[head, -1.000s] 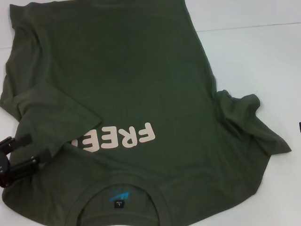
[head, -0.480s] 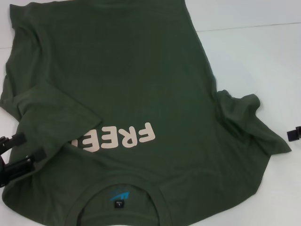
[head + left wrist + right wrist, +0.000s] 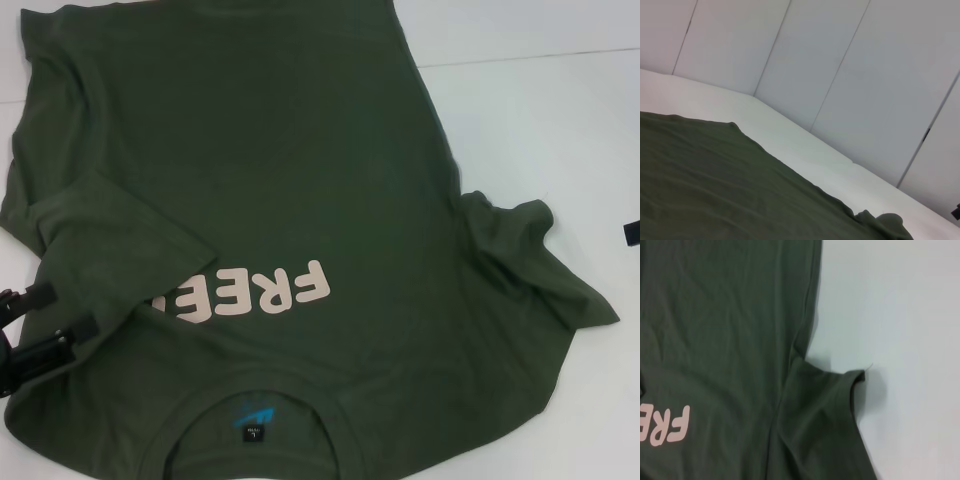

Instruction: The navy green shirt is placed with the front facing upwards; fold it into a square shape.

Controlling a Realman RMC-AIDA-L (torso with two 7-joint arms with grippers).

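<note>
Retreated to the frame edge, right gripper [image 3: 632, 232], fingers untellable; left gripper [image 3: 48, 325] fingers wide beside the navy green shirt [image 3: 260, 180].

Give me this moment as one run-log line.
shirt: navy green shirt front up, left sleeve folded over the lettering | left gripper open at shirt's near-left edge | right gripper at right frame edge, off shirt | table

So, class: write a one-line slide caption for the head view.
Dark olive-green cotton T-shirt lies front-up, one sleeve folded inward, left end effector at its edge.
</note>
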